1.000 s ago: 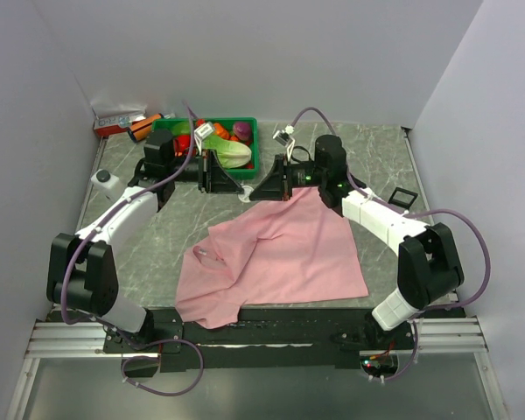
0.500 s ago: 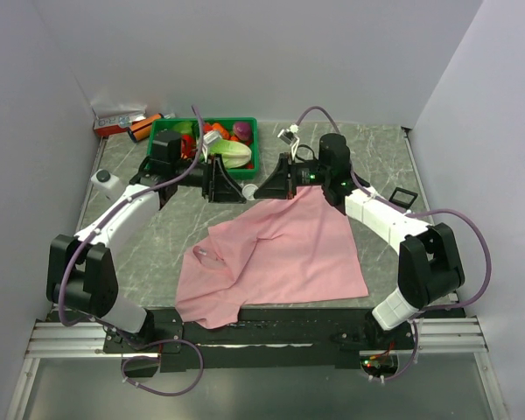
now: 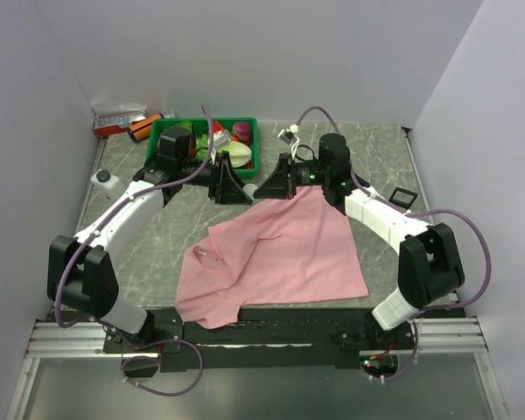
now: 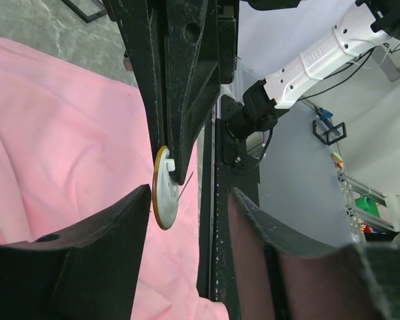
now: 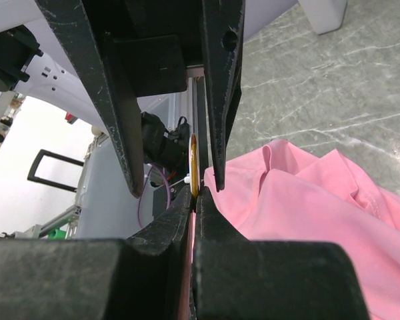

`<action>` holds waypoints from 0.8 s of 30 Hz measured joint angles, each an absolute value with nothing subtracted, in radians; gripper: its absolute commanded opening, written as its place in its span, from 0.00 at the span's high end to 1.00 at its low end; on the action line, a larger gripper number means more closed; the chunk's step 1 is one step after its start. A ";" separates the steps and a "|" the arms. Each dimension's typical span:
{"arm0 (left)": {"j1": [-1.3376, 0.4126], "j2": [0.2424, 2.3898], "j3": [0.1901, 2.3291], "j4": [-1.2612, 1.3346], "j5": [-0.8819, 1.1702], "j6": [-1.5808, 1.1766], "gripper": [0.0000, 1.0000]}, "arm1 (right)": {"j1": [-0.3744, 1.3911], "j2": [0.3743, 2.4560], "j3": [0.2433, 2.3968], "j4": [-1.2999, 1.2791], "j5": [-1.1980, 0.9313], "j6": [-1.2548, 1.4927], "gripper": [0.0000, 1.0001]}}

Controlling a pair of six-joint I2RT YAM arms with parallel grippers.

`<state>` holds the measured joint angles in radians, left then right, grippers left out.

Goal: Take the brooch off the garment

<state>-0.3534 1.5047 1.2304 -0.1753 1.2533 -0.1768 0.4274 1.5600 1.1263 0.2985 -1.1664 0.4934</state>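
Left pincer [image 4: 190, 195], nearer, gapes; right pincer [image 5: 195, 199] pinches round, white, gold-rimmed brooch [image 4: 165, 193].

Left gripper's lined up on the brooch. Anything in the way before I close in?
Nothing visible. The open left gripper faces the round white, gold-rimmed brooch with a clear gap. The right gripper pinches the brooch's edge from the far side, and the soft pink cloth garment lies behind it.

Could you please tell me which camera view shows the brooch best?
The left wrist view: the brooch shows its round white face, gold rim and pin, pinched by the right gripper. The right wrist view catches it edge-on, as a thin gold sliver. In the top view it is just a small whitish disc between the gripper tips.
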 measured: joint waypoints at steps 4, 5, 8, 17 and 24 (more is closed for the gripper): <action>-0.356 1.506 1.243 -0.185 1.236 -0.162 0.53 | 0.427 1.560 1.126 0.298 -1.163 0.493 1.00; -0.358 1.507 1.244 -0.185 1.232 -0.160 0.54 | 0.427 1.560 1.126 0.298 -1.163 0.493 1.00; -0.361 1.514 1.246 -0.186 1.221 -0.154 0.56 | 0.427 1.560 1.126 0.298 -1.163 0.493 1.00; -0.363 1.538 1.246 -0.192 1.189 -0.153 0.66 | 0.427 1.560 1.126 0.296 -1.161 0.488 1.00; -0.363 1.550 1.244 -0.139 1.201 -0.230 0.74 | 0.427 1.560 1.126 0.281 -1.155 0.459 1.00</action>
